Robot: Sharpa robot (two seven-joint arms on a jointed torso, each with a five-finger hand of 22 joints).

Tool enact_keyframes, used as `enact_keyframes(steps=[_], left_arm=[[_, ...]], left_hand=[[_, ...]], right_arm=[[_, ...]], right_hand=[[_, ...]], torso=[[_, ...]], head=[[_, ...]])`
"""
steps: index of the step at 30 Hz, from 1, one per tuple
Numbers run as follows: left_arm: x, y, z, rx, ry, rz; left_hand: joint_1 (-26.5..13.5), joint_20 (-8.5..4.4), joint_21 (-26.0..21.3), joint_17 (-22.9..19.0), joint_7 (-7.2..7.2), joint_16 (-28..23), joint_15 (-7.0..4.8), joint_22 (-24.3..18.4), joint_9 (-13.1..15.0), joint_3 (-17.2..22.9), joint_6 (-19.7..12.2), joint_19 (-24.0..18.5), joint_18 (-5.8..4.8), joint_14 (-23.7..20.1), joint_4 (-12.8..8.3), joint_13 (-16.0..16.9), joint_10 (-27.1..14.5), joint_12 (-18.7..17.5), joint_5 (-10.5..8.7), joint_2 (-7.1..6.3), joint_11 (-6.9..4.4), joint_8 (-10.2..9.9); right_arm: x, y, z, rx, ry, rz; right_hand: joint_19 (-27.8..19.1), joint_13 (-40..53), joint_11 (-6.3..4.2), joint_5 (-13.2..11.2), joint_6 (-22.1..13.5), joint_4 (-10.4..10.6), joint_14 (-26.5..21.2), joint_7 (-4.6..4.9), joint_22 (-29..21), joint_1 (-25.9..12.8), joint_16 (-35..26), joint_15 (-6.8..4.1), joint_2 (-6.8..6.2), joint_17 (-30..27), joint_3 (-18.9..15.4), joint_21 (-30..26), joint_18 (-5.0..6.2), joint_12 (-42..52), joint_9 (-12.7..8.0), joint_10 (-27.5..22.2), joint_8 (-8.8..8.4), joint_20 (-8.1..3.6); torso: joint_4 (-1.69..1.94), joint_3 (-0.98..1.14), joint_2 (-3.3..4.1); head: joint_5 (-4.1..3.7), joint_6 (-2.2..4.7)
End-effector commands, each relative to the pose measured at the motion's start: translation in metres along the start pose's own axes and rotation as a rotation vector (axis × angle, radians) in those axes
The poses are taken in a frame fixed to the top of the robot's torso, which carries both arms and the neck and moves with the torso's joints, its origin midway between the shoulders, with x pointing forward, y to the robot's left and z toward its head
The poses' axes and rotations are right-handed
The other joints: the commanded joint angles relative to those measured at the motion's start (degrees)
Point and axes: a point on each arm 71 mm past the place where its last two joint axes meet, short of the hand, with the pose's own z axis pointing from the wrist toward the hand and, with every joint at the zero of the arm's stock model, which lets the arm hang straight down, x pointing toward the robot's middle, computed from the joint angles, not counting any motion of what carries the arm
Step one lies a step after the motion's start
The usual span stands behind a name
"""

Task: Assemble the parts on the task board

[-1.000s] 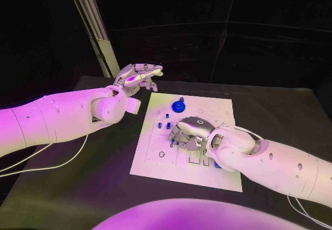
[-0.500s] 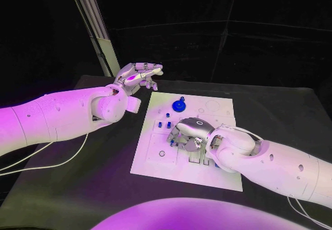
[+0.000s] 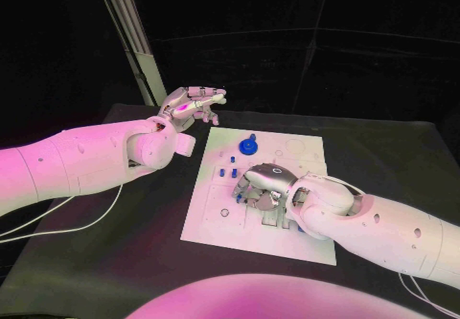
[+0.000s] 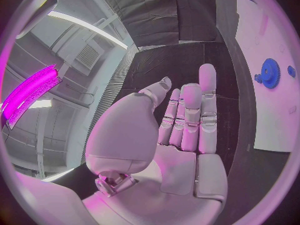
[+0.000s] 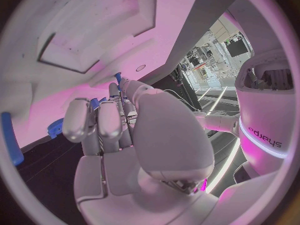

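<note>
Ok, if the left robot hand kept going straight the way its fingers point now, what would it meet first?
Probably nothing close: the left robot hand points past the board's far corner, with only bare table ahead of its fingertips. Its height is hard to judge.

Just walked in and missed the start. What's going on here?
A robot is assembling small blue parts on a white task board. Its right robot hand is down on the board's middle, fingers curled among the small blue pegs. The left robot hand hovers beyond the board's far corner, holding nothing. A blue gear sits near the far edge.
</note>
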Motion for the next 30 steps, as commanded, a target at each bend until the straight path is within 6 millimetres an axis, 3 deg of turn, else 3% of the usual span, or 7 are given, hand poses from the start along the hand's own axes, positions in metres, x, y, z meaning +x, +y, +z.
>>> enact_keyframes(steps=[1,19,30], left_arm=[[0.0011,-0.0012,0.0007,0.005,0.011,-0.009],[0.0011,-0.0008,0.0011,0.002,0.014,-0.011],[0.0017,-0.0007,0.0013,0.001,0.017,-0.013]], left_hand=[[-0.02,0.01,-0.16,-0.06,0.19,-0.20,-0.01,-0.08,-0.05,-0.04,-0.34,-0.28,0.77,-0.37,-0.27,-0.07,-0.39,0.40,0.21,0.33,0.03,0.22],[-0.04,0.03,-0.24,-0.25,0.20,-0.26,0.01,-0.15,-0.06,-0.07,-0.39,-0.27,0.76,-0.46,-0.27,-0.10,-0.45,0.46,0.21,0.35,0.05,0.25],[-0.01,0.03,-0.28,-0.30,0.20,-0.28,0.01,-0.19,-0.05,-0.05,-0.39,-0.27,0.76,-0.48,-0.27,-0.11,-0.47,0.50,0.22,0.43,0.05,0.27]], right_arm=[[0.0007,0.0001,-0.0002,0.000,0.018,-0.011],[0.0018,0.0020,0.0029,0.016,0.026,-0.050],[0.0021,0.0017,0.0038,0.023,0.027,-0.066]], right_hand=[[0.40,0.10,0.14,0.30,0.12,-0.04,1.40,0.36,0.09,-0.50,0.35,0.45,-0.10,0.03,0.22,0.39,-0.28,-0.12,0.08,0.14,-0.09,-0.10],[0.34,0.09,0.16,0.28,0.12,-0.24,1.35,0.38,0.04,-1.04,0.35,0.46,-0.19,-0.11,0.26,0.37,-0.26,-0.13,0.09,0.12,-0.10,-0.09],[0.11,0.03,0.28,0.33,-0.39,-0.56,1.24,0.44,-0.19,-2.44,0.34,0.57,-0.72,-0.42,0.08,0.20,-0.20,-0.32,0.01,-0.45,-0.26,0.00]], torso=[[0.02,0.00,-0.02],[-0.06,0.02,0.00],[0.07,-0.01,-0.03]], head=[[0.04,-0.18],[0.06,-0.38],[0.00,-0.45]])
